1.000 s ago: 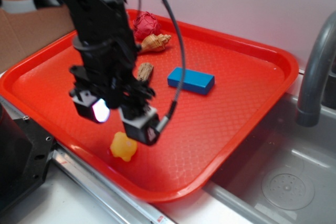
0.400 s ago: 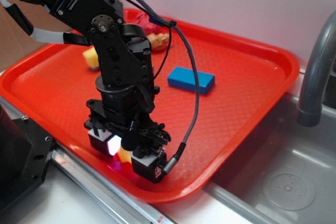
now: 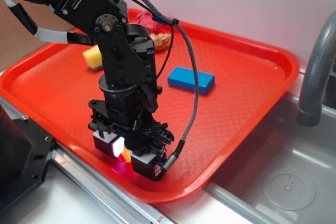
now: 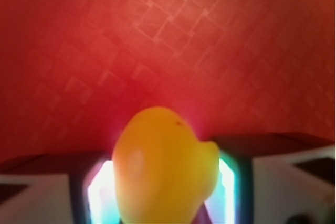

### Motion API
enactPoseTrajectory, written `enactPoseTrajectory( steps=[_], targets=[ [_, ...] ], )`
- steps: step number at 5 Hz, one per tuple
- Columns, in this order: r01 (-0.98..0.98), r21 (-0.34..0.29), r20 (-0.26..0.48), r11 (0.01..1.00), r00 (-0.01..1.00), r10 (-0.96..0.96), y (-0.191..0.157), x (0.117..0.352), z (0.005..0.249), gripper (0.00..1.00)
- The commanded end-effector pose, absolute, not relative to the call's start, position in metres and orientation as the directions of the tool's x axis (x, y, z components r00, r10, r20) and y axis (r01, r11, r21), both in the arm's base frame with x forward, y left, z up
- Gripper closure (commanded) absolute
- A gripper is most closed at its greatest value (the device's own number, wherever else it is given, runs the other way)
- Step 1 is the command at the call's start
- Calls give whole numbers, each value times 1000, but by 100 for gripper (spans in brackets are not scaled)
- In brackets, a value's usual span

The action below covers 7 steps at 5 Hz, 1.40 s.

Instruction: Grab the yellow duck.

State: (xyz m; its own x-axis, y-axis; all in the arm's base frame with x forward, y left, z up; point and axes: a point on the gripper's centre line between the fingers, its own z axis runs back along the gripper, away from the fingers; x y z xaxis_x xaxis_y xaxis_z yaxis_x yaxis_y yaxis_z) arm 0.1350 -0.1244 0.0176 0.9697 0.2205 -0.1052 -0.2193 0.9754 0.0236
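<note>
Where the exterior view takes in the whole red tray [image 3: 247,82], the black arm reaches in from the upper left corner and bends steeply downward, its wrist near vertical and a braided cable looping from the upper links down to the tool. The gripper [image 3: 126,155] sits low at the tray's near edge, close to the metal rail, with a lit pad glowing white-pink between the finger blocks. Only a sliver of the yellow duck [image 3: 126,154] shows there, wedged between the fingers. A blue block [image 3: 191,80] lies near the tray's centre, well apart from the gripper; a yellow sponge wedge [image 3: 92,57] shows behind the arm toward the far left edge, and a grey faucet [image 3: 316,72] stands beyond the right edge. In the wrist view, the duck [image 4: 165,169] fills the lower centre, a smooth rounded yellow body, blurred, resting over the textured tray floor. Both lit pads [image 4: 227,187] press against its sides, so the jaws are clamped on it.
</note>
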Motion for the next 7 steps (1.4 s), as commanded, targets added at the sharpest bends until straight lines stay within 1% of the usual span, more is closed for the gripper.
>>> enactPoseTrajectory(
  steps=[1, 2, 3, 4, 5, 6, 7],
  targets=[
    [-328, -18, 12, 945, 945, 328, -99, 166, 88, 100],
    [-366, -74, 45, 928, 928, 369, -79, 181, 126, 100],
    [-391, -116, 87, 913, 912, 402, -57, 189, 162, 100],
    [-408, -143, 116, 901, 898, 425, -34, 194, 191, 100],
    [-438, -171, 143, 882, 875, 462, -9, 194, 213, 100],
    [-493, -175, 130, 853, 847, 516, 6, 190, 221, 100],
    [-470, -189, 98, 862, 864, 493, 14, 190, 222, 100]
  ],
)
